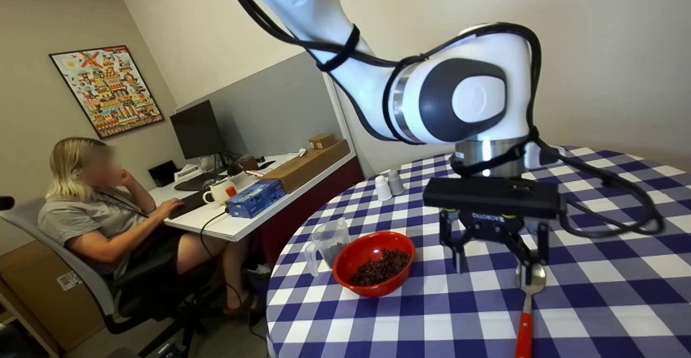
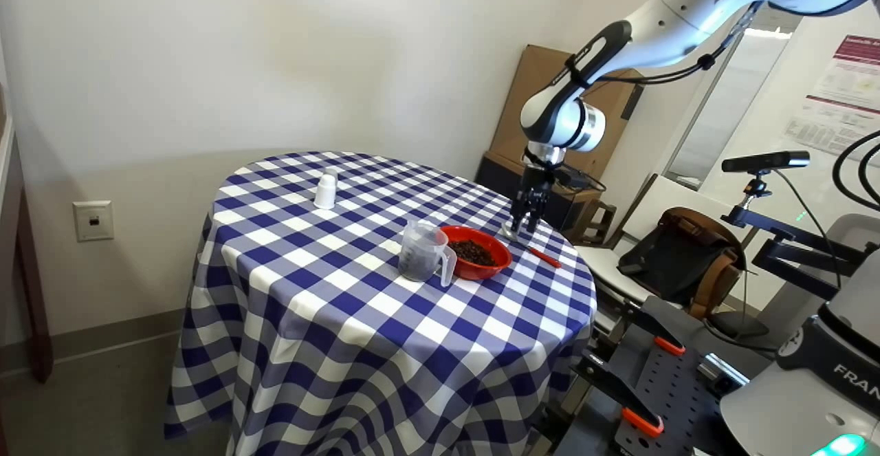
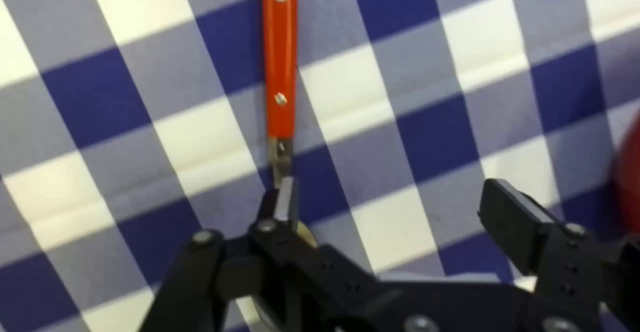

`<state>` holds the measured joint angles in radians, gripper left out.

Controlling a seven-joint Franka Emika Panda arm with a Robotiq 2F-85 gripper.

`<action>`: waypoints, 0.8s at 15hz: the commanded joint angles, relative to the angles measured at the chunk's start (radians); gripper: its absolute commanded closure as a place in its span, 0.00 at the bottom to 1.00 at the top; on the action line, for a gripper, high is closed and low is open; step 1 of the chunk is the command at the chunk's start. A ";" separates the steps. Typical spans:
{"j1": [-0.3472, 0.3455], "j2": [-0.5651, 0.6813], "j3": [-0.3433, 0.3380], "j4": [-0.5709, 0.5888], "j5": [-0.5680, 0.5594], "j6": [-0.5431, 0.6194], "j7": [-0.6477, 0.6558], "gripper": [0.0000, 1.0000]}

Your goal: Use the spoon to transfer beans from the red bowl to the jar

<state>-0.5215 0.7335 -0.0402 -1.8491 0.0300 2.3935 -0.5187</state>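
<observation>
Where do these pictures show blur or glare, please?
In the wrist view, the red bowl is blurred, the spoon handle sharper; in an exterior view, the seated person's face is blurred; in both exterior views, the arm shows bright highlights.

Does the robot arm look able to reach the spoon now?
Probably yes: the gripper is open near the spoon, whose handle lies uncovered, but one finger over the head may need shifting.
</observation>
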 commanded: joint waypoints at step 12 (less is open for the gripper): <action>0.315 -0.704 -0.058 -0.475 -0.176 0.165 0.330 0.00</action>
<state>-0.2972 0.2030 -0.0425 -2.1308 -0.0176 2.4820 -0.3556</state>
